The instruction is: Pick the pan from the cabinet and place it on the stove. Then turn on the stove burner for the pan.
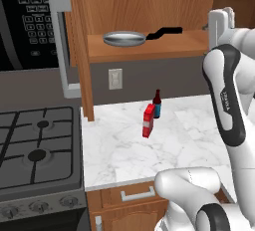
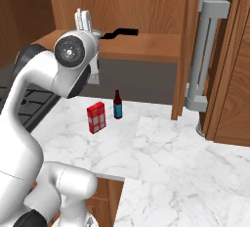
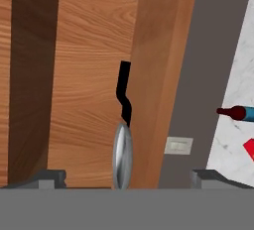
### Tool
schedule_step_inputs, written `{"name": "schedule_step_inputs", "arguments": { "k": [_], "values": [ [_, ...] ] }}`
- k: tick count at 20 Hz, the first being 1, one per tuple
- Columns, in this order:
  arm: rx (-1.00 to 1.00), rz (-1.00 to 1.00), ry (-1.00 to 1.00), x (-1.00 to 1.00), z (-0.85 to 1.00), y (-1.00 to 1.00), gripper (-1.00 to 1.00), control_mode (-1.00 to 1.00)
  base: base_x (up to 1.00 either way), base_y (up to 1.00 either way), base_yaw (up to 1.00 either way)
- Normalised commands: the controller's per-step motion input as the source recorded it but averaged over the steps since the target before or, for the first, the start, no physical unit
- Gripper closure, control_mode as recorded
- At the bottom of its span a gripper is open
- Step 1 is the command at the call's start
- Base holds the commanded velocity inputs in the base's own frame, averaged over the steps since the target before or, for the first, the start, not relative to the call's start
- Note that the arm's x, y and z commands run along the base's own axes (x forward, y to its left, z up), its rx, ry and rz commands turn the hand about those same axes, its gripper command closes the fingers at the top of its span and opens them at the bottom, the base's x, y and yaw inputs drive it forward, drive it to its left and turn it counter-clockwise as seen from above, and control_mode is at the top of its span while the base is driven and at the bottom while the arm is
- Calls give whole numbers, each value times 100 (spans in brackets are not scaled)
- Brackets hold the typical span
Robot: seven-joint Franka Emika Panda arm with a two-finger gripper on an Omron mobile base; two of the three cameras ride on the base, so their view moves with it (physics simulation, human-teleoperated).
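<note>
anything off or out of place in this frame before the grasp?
Nothing stands out. The pan sits flat on the open cabinet shelf, handle pointing right. The red carton and dark bottle stand upright on the marble counter, nothing spilled. The stove grates are bare. The gripper is open, facing the pan.

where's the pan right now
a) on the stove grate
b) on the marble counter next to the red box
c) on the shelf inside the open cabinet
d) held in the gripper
c: the pan lies flat on the shelf of the open cabinet, its black handle pointing right, above the counter and away from the stove; the gripper stands open with nothing between its fingertips.
</note>
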Motion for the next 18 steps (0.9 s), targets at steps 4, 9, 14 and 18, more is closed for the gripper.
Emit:
{"name": "schedule_step_inputs", "arguments": {
  "k": [4,9,14,18],
  "values": [
    [0,0,5,25,2,-1,-100,-100,0,0,0],
    [0,0,7,34,0,0,-100,-100,0,0,0],
    [0,0,3,32,-2,0,-100,-100,0,0,0],
    [2,0,0,31,-10,0,-100,-100,0,0,0]
  ]
}}
